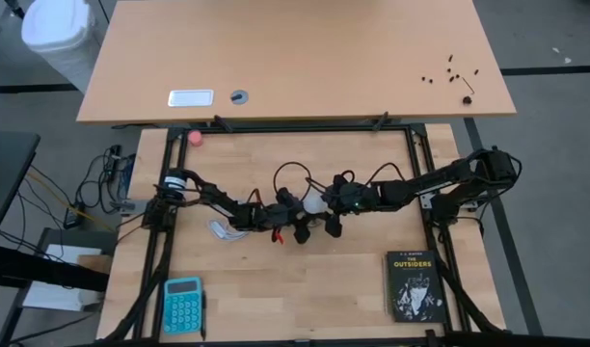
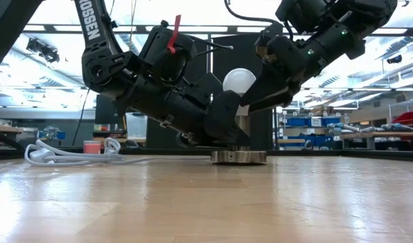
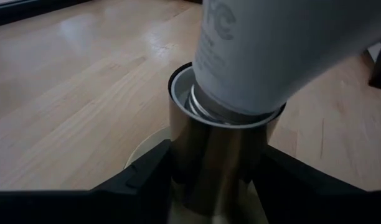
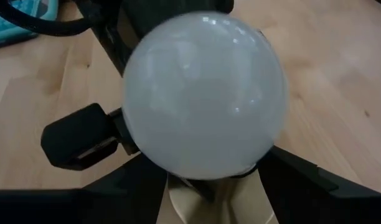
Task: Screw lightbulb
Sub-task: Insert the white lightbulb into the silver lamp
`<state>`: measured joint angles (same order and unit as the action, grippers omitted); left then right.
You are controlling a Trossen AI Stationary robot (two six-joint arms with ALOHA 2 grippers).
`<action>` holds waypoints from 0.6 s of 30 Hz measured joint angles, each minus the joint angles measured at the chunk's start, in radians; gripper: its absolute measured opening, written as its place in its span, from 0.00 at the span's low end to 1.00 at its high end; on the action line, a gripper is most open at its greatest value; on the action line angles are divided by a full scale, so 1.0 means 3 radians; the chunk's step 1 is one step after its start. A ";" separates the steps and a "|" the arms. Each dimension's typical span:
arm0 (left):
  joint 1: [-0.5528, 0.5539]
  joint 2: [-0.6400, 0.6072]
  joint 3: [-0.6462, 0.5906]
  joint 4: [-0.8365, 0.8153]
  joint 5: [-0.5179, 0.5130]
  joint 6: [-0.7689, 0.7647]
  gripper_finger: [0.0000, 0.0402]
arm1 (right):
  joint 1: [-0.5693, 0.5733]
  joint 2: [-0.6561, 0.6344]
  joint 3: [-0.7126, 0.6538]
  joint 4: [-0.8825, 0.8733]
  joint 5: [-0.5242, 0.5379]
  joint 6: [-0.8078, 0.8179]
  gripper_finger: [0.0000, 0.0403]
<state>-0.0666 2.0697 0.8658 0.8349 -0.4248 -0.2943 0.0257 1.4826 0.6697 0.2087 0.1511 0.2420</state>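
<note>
- Lightbulb (image 2: 239,81), likely light, slick, fragile, sat tilted in the socket (image 3: 221,155).
- Right claw (image 4: 203,186) gripped its globe; best held there, gently.
- Left claw (image 3: 209,180) clamped the socket.

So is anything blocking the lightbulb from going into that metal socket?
Nothing visible. The lightbulb, held by the right gripper, already has its screw base in the socket, which the left gripper clamps.
</note>
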 joint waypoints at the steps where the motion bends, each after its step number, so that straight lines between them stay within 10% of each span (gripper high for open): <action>1: 0.0000 0.0000 0.0000 0.0000 0.0001 0.0000 0.52 | 0.0000 0.0000 0.0000 -0.0004 0.0001 -0.0003 0.62; 18: -0.0003 0.0000 0.0000 0.0019 0.0009 0.0003 0.52 | -0.0081 0.0010 0.0043 0.0013 0.0079 -0.0224 0.62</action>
<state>-0.0673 2.0697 0.8658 0.8406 -0.4221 -0.2935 0.0014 1.4857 0.6825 0.2124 0.1749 0.1747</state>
